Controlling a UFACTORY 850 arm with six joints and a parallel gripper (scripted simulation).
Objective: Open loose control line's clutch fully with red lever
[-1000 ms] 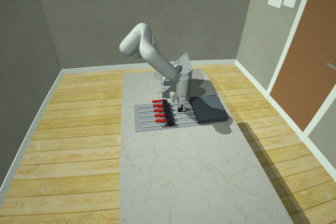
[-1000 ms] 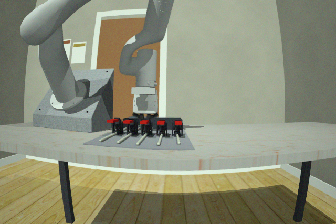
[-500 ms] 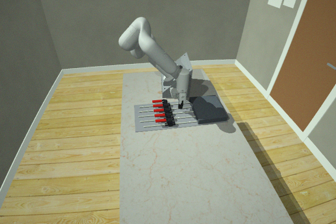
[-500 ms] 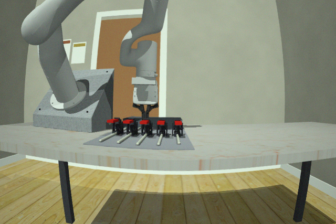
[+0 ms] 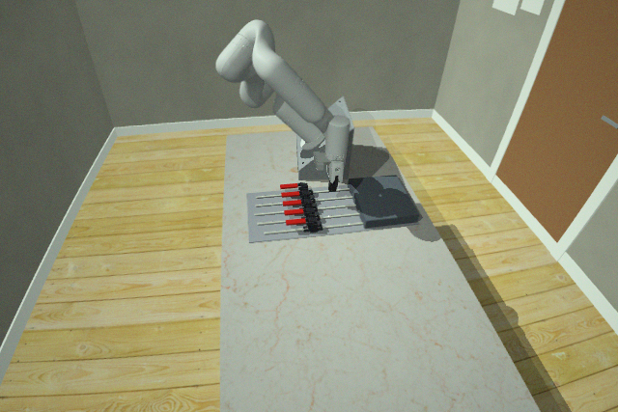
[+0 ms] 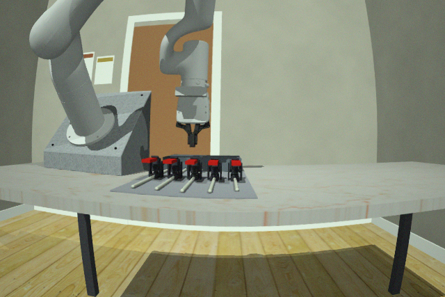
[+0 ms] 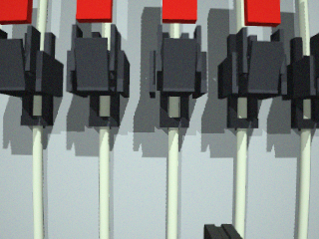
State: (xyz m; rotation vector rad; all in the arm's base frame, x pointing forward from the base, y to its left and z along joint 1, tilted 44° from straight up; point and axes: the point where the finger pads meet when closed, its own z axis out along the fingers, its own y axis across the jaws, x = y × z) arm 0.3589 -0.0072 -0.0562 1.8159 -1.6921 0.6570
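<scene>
Several pale control lines, one of them this line (image 5: 344, 224) (image 7: 172, 174), run side by side from the grey console (image 5: 384, 203) (image 6: 224, 158) through black clutches (image 5: 314, 224) (image 6: 214, 172) (image 7: 179, 65). In the wrist view the lines look straight. Each clutch has a red lever; one is the near lever (image 5: 295, 222), another the middle lever (image 6: 191, 161) (image 7: 179, 11). The levers all lie low, pointing away from the console. My gripper (image 5: 332, 190) (image 6: 192, 145) (image 7: 222, 232) is shut and empty. It hangs above the lines between clutches and console, near the second line from the right in the wrist view.
A thin grey base plate (image 5: 274, 237) (image 6: 244, 193) lies under the clutches and lines on the marble table (image 5: 349, 308) (image 6: 323, 186). The arm's grey pedestal (image 6: 90, 162) stands on the table beside the row's far end.
</scene>
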